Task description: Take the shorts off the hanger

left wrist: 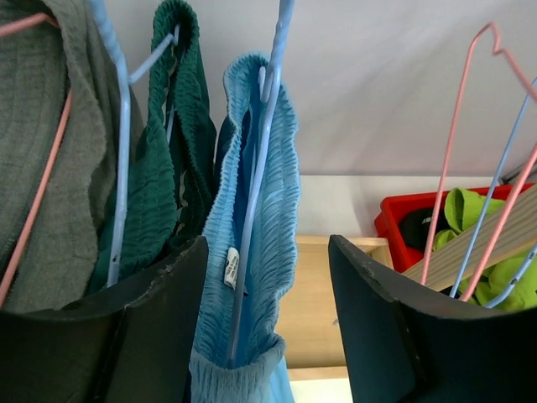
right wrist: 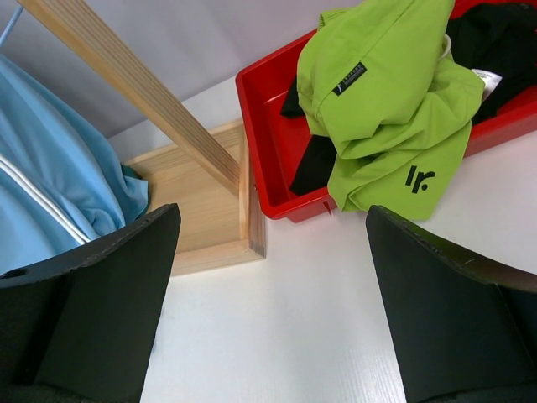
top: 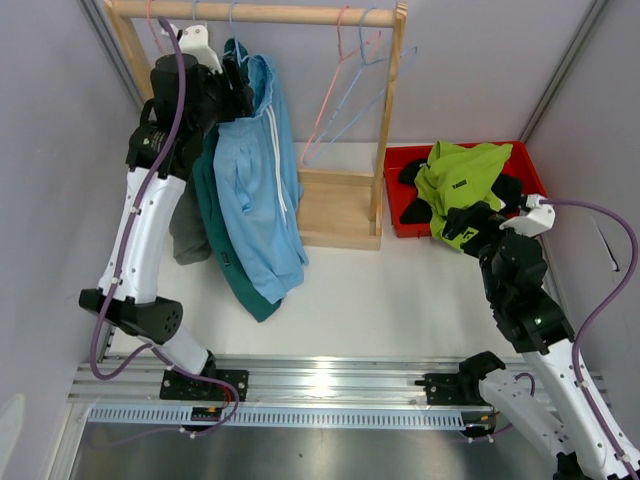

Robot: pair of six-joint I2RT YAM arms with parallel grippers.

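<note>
Room: white table (top: 380, 290), grey walls (top: 480, 70).
Light blue shorts (top: 255, 190): hanging, upper left.
Lime green shorts (top: 465, 175): red bin (top: 395, 160), right.
Left gripper (left wrist: 268, 252): wide apart, straddling light blue waistband.
Right gripper (right wrist: 273, 214): wide apart, empty.

We note plain pale grey walls (top: 480, 70) enclosing a white tabletop (top: 380, 290), evenly lit. A light wooden clothes rack (top: 340, 205) stands at the back; a silver metal rail (top: 330, 385) runs along the near edge.

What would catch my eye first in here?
The light blue shorts hanging from the wooden rack at back left, where the left arm has its jaws open either side of their waistband. Then the lime green shorts heaped in the red bin on the right.
</note>
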